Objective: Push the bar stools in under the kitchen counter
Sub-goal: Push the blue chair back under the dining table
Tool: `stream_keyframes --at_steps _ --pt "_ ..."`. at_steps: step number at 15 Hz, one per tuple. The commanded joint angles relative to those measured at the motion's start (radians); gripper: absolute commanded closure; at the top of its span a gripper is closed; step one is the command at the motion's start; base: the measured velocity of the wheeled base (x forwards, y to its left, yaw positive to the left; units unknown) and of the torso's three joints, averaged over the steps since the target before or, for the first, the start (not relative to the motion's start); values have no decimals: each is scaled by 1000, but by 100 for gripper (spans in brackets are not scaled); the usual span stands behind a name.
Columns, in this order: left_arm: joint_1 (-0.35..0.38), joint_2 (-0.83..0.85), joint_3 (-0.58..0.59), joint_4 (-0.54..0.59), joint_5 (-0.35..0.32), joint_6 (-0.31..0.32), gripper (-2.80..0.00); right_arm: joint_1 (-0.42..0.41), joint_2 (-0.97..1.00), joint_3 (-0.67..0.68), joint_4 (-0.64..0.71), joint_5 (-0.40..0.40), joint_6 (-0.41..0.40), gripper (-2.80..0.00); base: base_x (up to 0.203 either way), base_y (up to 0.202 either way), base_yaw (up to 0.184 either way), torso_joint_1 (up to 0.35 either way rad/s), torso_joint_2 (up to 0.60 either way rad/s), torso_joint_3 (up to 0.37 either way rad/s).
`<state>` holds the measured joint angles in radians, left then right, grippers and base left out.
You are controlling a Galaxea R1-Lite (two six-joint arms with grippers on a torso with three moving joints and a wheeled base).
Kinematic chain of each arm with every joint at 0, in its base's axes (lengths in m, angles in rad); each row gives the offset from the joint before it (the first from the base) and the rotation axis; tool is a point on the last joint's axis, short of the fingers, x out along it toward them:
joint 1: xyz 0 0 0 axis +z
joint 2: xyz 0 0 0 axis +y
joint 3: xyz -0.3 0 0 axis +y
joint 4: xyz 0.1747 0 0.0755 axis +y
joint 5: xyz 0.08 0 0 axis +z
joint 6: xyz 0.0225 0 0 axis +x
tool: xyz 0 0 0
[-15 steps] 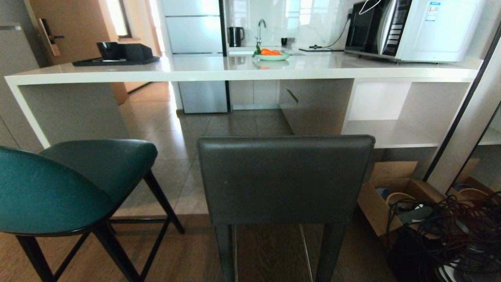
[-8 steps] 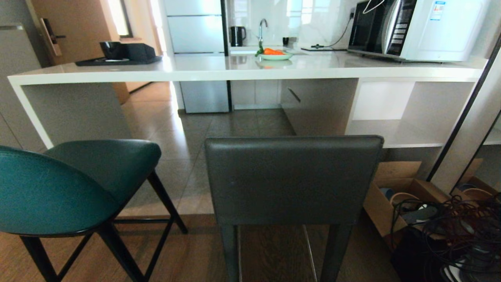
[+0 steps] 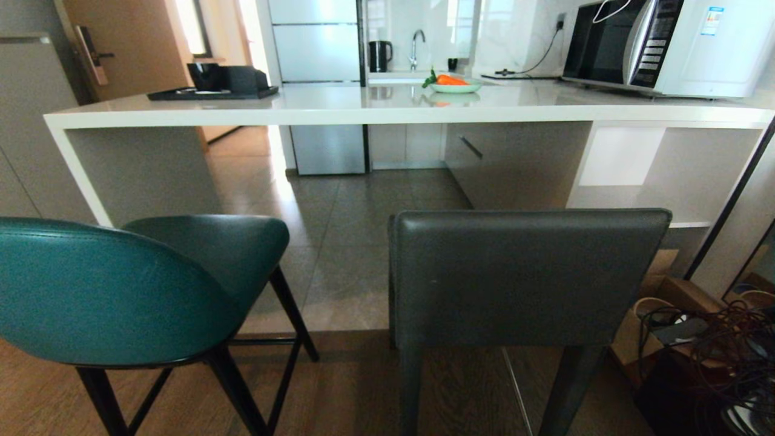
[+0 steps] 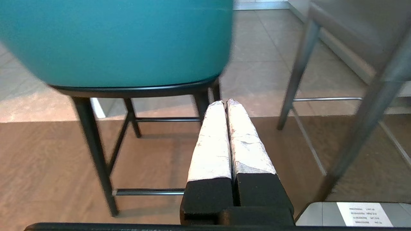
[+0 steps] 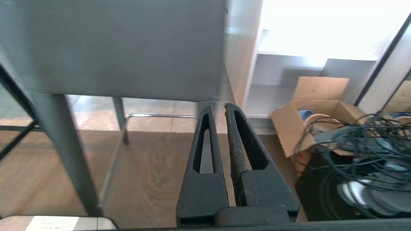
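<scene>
The teal bar stool (image 3: 115, 290) stands at the near left and the dark grey bar stool (image 3: 527, 275) at the near right, both with their backs toward me and short of the white kitchen counter (image 3: 375, 112). Neither arm shows in the head view. In the left wrist view my left gripper (image 4: 224, 103) hangs low behind the teal stool (image 4: 122, 41), shut and empty. Over on the right wrist view, my right gripper (image 5: 219, 107) sits below the grey stool's back (image 5: 112, 48), its fingers together with nothing between them.
A microwave (image 3: 666, 45), a plate of carrots (image 3: 454, 85) and a black tray (image 3: 212, 91) sit on the counter. On the floor at the right stand a cardboard box (image 5: 308, 109) and a tangle of black cables (image 5: 359, 144). A gap lies between the two stools.
The whole head view has shifted to the right, so the camera has moved leftward. The stools keep their places before the counter.
</scene>
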<state>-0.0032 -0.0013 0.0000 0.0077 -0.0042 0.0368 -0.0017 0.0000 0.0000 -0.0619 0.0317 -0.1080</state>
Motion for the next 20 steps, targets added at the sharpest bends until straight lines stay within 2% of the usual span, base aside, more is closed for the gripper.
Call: stream_keyframes --at_steps 1,20 --pt "0 0 0 0 0 0 0 0 2 31 -1 1 -1 0 0 197 0 5 -2 5" --pt "0 0 0 0 -2 0 0 0 2 31 -1 1 1 0 0 198 -2 3 2 1"
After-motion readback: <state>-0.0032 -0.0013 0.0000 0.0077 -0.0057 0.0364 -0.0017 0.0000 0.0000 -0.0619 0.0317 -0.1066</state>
